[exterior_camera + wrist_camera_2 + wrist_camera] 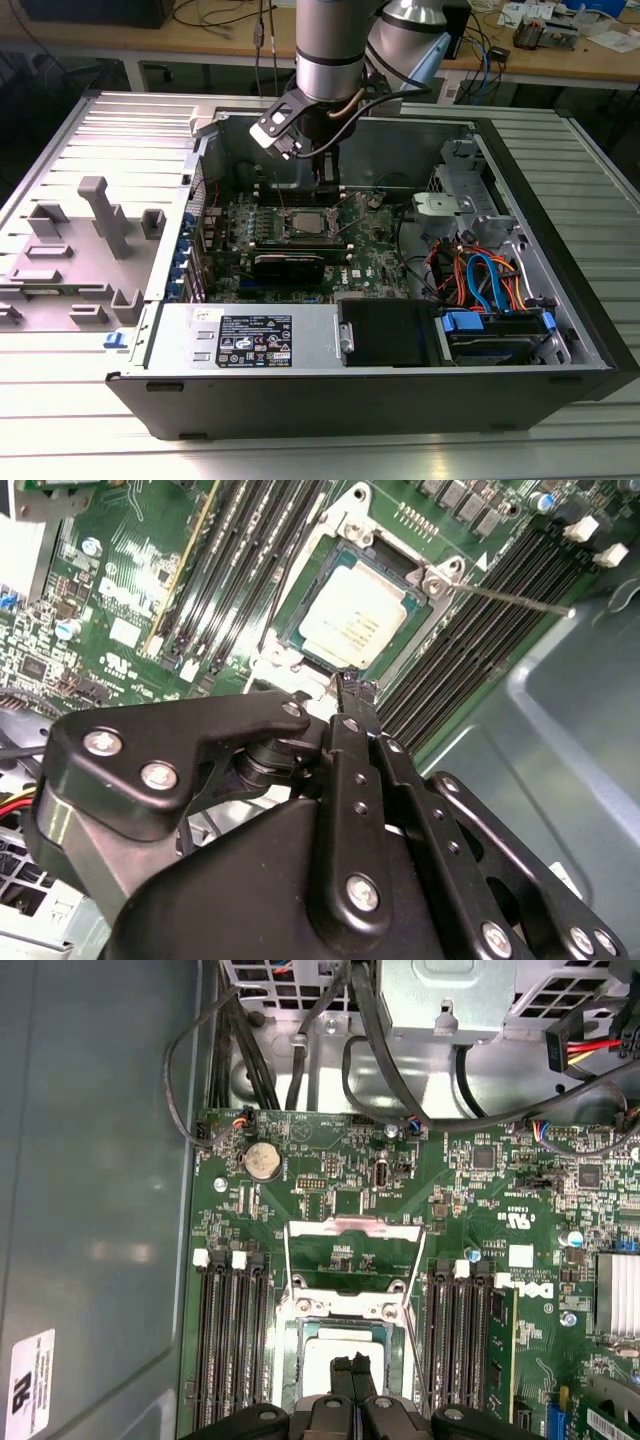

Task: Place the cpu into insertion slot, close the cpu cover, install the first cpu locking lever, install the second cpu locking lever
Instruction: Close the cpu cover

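- The black two-fingered gripper (328, 183) hangs from the grey arm in the upper centre of the exterior view. It is inside the open dark computer case (300, 400), just above the green motherboard (375, 250).
- Its fingertips are pressed together with nothing visible between them, which is plainest in the first wrist view (352, 1365). A closed tip like this suits pushing or hooking thin metal parts rather than carrying anything.
- The small square cpu with its dull silver top (352, 625) lies flat inside the square dark insertion slot edged in silver (290, 620). Placing the chip looks done.
- The thin silver frame plate of the cpu cover (352, 1224) appears tipped up off the slot, with the board showing through its window. The chip's top and green rim are bare, so I judge the cover not yet closed.
- A thin silver locking lever (510, 595) sticks out free over the long black memory slots (460, 650). It seems unlatched, which would leave the cover free to stand open.
- The exterior view gives the arm's place in the case, but the socket is small there.
- The second wrist view shows the chip seated and the gripper tip just beside the slot's edge.
- The first wrist view shows the raised cover beyond the chip.
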`<state>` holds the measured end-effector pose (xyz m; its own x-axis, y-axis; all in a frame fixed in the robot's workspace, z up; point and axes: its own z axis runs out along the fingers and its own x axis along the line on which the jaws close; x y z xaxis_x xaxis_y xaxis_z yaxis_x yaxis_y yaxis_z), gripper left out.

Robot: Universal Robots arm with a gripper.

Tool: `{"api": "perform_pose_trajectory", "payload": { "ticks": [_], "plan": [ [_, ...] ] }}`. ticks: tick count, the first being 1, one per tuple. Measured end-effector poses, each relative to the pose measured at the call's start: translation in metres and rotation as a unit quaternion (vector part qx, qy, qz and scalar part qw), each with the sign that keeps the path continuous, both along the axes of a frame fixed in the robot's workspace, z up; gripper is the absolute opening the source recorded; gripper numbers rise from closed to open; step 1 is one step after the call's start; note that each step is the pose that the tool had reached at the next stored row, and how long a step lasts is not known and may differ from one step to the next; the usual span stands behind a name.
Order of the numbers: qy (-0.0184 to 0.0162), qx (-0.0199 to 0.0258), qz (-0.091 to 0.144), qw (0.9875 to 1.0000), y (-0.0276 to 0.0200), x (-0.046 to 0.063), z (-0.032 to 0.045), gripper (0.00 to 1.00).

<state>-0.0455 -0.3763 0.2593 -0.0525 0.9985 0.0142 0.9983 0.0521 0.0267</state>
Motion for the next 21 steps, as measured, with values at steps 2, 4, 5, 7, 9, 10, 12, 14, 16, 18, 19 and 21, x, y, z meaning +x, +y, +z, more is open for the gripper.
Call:
{"api": "perform_pose_trajectory", "payload": {
  "ticks": [2,4,5,7,9,10,12,14,16,18,19,21],
  "plan": [
    [0.0,0.0,0.0,1.0,0.0,0.003,0.0,0.11],
    [0.0,0.0,0.0,1.0,0.0,0.006,0.0,0.11],
    [0.0,0.0,0.0,1.0,0.0,0.006,0.0,0.11],
    [0.0002,0.0001,0.0,1.0,0.0,0.01,-0.0001,0.11],
    [0.0007,0.0,0.0,1.0,0.0,0.013,0.0,0.11],
    [0.001,0.0,0.0,1.0,0.0,0.015,0.0,0.11],
    [0.0012,0.0,0.0,1.0,0.0,0.016,0.0001,0.11],
    [0.0013,0.0001,0.0,1.0,0.0001,0.016,0.0003,0.11],
    [0.0013,0.0,0.0,1.0,0.0,0.016,0.0013,0.11],
    [0.0013,0.0,0.0,1.0,0.0,0.016,0.0032,0.11],
    [0.0013,0.0,0.0,1.0,0.0,0.016,0.0041,0.11],
    [0.0013,0.0,0.0,1.0,0.0,0.016,0.0075,0.11]
  ]
}}
